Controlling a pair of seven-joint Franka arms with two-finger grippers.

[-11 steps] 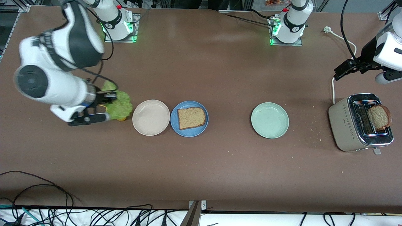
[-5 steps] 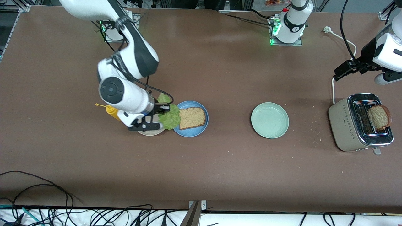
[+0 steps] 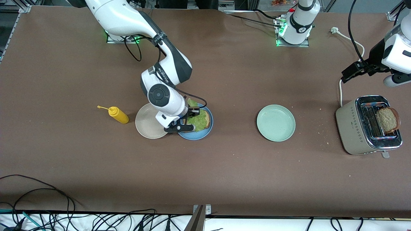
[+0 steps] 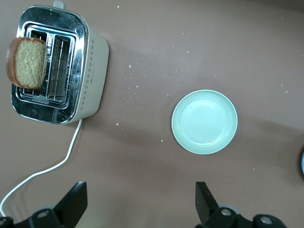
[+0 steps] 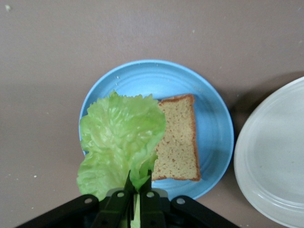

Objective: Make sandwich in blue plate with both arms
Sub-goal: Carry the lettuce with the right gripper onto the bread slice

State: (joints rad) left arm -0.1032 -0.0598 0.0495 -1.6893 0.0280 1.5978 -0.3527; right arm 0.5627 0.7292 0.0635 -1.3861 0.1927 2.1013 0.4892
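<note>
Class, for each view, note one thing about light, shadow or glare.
Front view: green base lights glow; soft sheen on the table. Left wrist view: toaster chrome glints brightly. Right wrist view: a dark shadow falls between the blue plate and the beige plate.

Left claw (image 4: 137, 206) spread wide over bare table, toaster (image 4: 57, 64) (bread slice (image 4: 26, 61) in slot) and mint-green plate (image 4: 204, 121) apart
</note>
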